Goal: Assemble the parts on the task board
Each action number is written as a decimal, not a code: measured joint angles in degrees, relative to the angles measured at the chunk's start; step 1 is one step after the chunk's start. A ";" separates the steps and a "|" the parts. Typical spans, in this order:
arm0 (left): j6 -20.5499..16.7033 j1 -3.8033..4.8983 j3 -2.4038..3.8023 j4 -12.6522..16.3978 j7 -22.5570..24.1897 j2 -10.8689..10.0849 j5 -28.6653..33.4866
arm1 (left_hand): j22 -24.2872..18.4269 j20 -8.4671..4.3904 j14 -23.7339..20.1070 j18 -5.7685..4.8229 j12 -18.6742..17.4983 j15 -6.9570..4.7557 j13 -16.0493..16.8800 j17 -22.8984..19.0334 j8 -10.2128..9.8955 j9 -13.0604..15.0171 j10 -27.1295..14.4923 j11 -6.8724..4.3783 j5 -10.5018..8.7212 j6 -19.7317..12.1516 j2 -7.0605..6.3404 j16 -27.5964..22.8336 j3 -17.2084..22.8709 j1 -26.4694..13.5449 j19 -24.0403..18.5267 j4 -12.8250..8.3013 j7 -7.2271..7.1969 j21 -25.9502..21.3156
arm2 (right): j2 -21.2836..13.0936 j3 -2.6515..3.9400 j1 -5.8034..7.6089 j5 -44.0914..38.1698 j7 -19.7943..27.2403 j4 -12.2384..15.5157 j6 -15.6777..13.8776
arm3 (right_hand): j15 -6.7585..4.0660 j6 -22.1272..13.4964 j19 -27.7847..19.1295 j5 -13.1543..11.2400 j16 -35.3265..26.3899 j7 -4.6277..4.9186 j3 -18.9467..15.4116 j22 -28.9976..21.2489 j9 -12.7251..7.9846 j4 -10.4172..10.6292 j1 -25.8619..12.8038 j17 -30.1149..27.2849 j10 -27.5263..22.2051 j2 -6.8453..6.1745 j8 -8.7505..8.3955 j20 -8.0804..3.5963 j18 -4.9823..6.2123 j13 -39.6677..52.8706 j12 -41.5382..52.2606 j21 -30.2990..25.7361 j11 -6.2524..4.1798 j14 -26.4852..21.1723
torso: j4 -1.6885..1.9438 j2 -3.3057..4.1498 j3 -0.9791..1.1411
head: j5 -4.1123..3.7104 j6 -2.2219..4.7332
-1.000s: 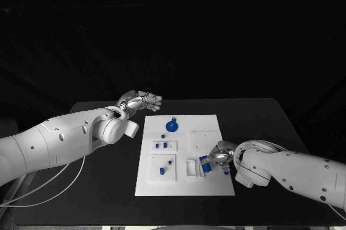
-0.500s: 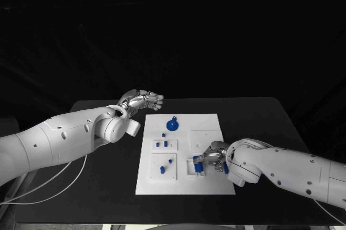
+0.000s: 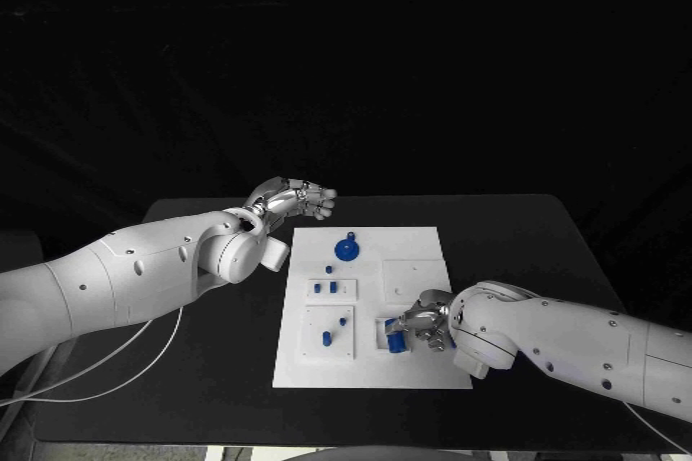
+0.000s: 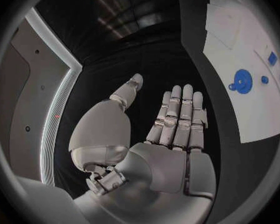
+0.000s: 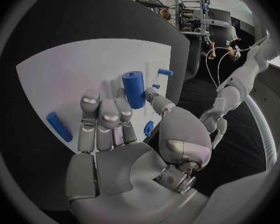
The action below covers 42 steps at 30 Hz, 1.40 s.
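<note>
My right hand [image 3: 420, 321] is low over the near right part of the white board [image 3: 418, 249], grasping a blue cylinder [image 5: 133, 89] between thumb and fingers; in the right wrist view the cylinder stands upright past my fingertips [image 5: 106, 109], above the board surface. A blue rod [image 5: 58, 126] lies flat on the board beside those fingers, apart from them. In the head view the hand sits just beside a small raised white holder [image 3: 387, 334] near the board's near edge. To the left of it, a raised square block [image 3: 329, 333] carries two small blue pieces, and a second block [image 3: 330, 289] beyond it carries two more. Further along the board's midline lies a round blue disc [image 3: 346, 250] with a small tab at its far side; the board's far right quarter is bare white. The black table [image 3: 534, 251] shows open margin on all four sides of the board, widest on the left. My left hand [image 3: 297, 200] is raised over the far left part of the table, beyond the board's far left corner and well apart from every piece; it holds nothing, and the left wrist view shows its fingers [image 4: 179, 115] straight and together, the thumb standing off to the side.
</note>
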 measured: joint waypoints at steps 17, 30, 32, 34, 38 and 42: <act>0.04 0.01 0.00 -0.21 -0.12 0.15 0.00 | -0.01 0.00 0.00 -0.02 0.00 0.00 0.00 0.04 0.00 0.00 0.00 0.00 0.00 0.00 0.00 0.00 0.00 0.00 0.00 0.00 0.00 0.00 | 1.17 -0.07 0.00 -1.38 0.16 -0.92 0.30 | -0.02 0.02 -0.10 0.00 0.00 0.04 -0.16 0.00 0.11 0.15 -0.36 0.05 0.00 -0.37 -0.12 -0.08 0.11 -0.11 -0.24 0.00 0.00 -0.02 | -0.01 0.01 -0.03 | 0.20 -0.02; 0.06 0.03 0.00 -0.54 -0.27 0.13 0.00 | 0.03 0.00 0.00 -0.04 0.00 0.00 0.01 0.09 0.00 0.01 0.00 0.00 0.00 0.00 0.00 0.00 0.00 0.00 0.00 0.00 0.00 -0.21 | 1.29 -0.11 -0.03 -2.11 0.32 -0.74 0.16 | -0.03 -0.06 -0.76 0.01 0.00 0.13 -8.59 0.00 0.54 -0.97 -7.62 0.55 -0.95 -0.22 -0.72 -0.52 0.10 -0.18 -1.14 0.00 -0.10 -0.03 | -0.01 0.01 -0.04 | 0.37 -0.07; 0.07 0.03 0.00 -0.58 -0.29 0.13 0.00 | 0.03 0.00 0.00 -0.04 0.00 0.00 0.00 0.09 0.00 0.01 0.00 0.00 0.00 0.00 0.00 0.00 0.00 0.00 0.00 0.00 0.00 -0.21 | 1.28 -0.11 -0.03 -2.15 0.38 -0.73 0.16 | -0.03 -0.06 -0.98 0.01 -0.01 0.13 -10.52 0.00 0.58 -2.46 -8.58 0.62 -0.95 0.29 -0.72 -0.56 0.09 -0.10 -1.14 0.00 -0.10 -0.03 | -0.01 0.01 -0.04 | 0.45 -0.08; 0.07 0.03 0.00 -0.58 -0.30 0.13 0.00 | 0.03 0.00 0.00 -0.04 0.00 0.00 0.00 0.09 0.00 0.01 0.00 0.00 0.00 0.00 0.00 0.00 0.00 0.00 0.00 0.00 0.00 -0.21 | 1.21 -0.11 -0.04 -2.23 0.42 -0.65 0.16 | -0.03 -0.06 -1.06 0.01 -0.29 0.14 -11.86 0.00 0.65 -3.81 -9.24 0.70 -0.95 0.95 -1.00 -0.63 0.09 -0.03 -1.14 -0.25 -0.10 -0.03 | -0.01 0.01 -0.04 | 0.46 -0.08; 0.07 0.03 0.00 -0.59 -0.34 0.11 0.00 | 0.03 0.00 0.00 -0.05 0.00 0.00 0.00 0.08 0.00 0.01 0.00 0.00 0.00 0.00 0.00 0.00 0.00 0.00 0.00 0.00 0.00 -0.21 | 0.52 -0.11 -0.04 -2.52 0.86 -0.01 0.17 | -0.03 -0.06 -1.09 0.01 -0.32 0.14 -13.71 0.00 0.71 -5.89 -9.89 0.79 -1.14 1.60 -1.05 -0.60 0.09 0.00 -1.35 -0.34 -0.29 -0.03 | -0.01 0.01 -0.03 | 0.49 -0.06; 0.08 0.03 0.00 -0.60 -0.37 0.03 0.00 | 0.03 0.00 0.00 -0.06 0.00 0.00 0.01 0.13 0.00 -0.04 0.00 0.00 0.00 0.00 0.00 0.00 0.00 0.00 0.00 0.00 0.00 -0.21 | -0.87 -0.10 -0.06 -2.74 1.92 0.80 0.37 | -0.03 -0.07 -0.83 0.01 -0.50 0.14 -13.08 0.00 0.79 -7.84 -9.03 0.85 -1.14 1.97 -1.34 -0.87 0.08 0.09 -1.35 -0.43 -0.30 -0.03 | -0.03 0.01 -0.01 | 0.53 -0.03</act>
